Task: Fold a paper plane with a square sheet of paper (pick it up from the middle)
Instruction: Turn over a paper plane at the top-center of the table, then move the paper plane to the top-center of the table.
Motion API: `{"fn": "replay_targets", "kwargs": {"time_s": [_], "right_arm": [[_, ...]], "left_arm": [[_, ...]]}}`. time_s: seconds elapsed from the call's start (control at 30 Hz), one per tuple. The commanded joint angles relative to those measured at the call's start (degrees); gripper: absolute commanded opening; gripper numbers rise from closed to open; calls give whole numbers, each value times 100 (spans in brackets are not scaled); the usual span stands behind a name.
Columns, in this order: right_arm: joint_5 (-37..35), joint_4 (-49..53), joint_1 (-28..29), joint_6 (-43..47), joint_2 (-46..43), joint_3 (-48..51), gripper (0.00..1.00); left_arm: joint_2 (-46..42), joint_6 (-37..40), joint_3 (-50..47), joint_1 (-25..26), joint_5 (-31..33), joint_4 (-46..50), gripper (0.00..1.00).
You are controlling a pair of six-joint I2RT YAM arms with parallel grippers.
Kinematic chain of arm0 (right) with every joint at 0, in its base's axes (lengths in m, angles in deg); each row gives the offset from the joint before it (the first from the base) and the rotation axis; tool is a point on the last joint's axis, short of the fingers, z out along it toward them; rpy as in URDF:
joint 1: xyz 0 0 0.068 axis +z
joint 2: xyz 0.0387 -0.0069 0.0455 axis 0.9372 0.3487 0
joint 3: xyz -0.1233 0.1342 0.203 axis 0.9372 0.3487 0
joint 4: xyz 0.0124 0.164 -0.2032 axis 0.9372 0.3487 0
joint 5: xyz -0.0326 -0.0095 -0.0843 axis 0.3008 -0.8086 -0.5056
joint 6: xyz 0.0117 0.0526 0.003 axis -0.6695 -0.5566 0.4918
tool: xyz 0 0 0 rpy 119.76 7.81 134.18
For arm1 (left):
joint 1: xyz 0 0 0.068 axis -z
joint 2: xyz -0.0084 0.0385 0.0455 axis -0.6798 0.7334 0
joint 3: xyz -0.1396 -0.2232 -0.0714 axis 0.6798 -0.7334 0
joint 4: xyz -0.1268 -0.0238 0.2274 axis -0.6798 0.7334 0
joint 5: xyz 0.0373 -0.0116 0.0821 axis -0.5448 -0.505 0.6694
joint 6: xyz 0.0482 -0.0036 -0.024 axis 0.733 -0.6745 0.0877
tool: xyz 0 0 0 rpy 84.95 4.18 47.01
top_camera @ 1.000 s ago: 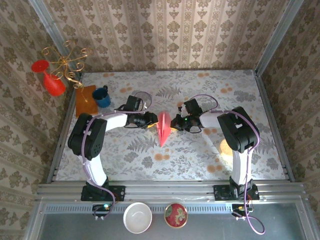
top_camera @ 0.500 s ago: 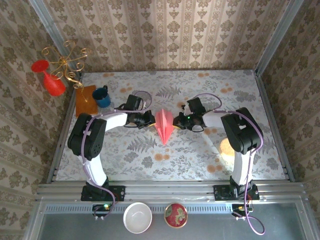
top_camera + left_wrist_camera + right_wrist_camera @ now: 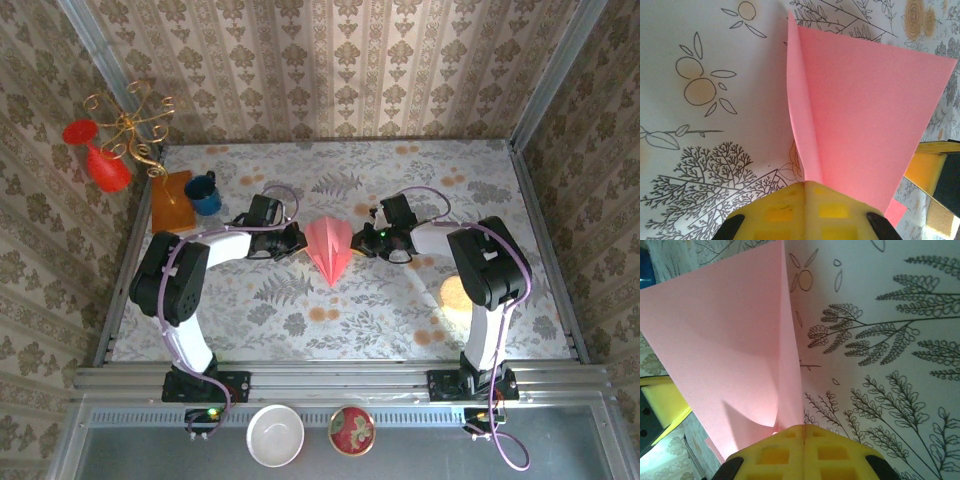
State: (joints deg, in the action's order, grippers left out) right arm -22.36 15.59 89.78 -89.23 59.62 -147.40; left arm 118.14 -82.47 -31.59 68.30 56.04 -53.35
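Surface: floral table (image 3: 400, 300), papered walls around.
Left gripper (image 3: 805, 192): pads pressed together on the paper plane (image 3: 865, 110), left edge.
Right gripper (image 3: 804, 432): likewise pinching its right edge.
Paper plane: mid-table between both grippers, nose toward the arm bases.
Progress: pointed dart with centre ridge formed; judged nearly done, final creasing and release left.
Containers: blue mug (image 3: 203, 193), contents unreadable; white bowl (image 3: 276, 435), bare inside; red patterned bowl (image 3: 352, 430).
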Motion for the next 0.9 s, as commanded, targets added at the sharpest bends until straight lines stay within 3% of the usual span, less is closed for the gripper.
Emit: {"fn": "replay_targets", "kwargs": {"time_s": [0.0,0.17,0.3,0.57,0.87], "right_arm": [[-158,366,12,156,-75,-153,15],[-627,1002,114,570,-546,-258,32],[-993,1345,391,743,-811,-245,39],[-1368,1737,1179,959,-588,-635,45],[-1470,2039,1583,1144,-100,-1169,53]], "left_arm": [[133,-56,47,21,-50,-23,3],[205,-28,119,21,-75,57,3],[213,-21,153,23,-72,76,3],[153,-20,208,22,-121,143,3],[47,-91,225,23,-219,128,3]]}}
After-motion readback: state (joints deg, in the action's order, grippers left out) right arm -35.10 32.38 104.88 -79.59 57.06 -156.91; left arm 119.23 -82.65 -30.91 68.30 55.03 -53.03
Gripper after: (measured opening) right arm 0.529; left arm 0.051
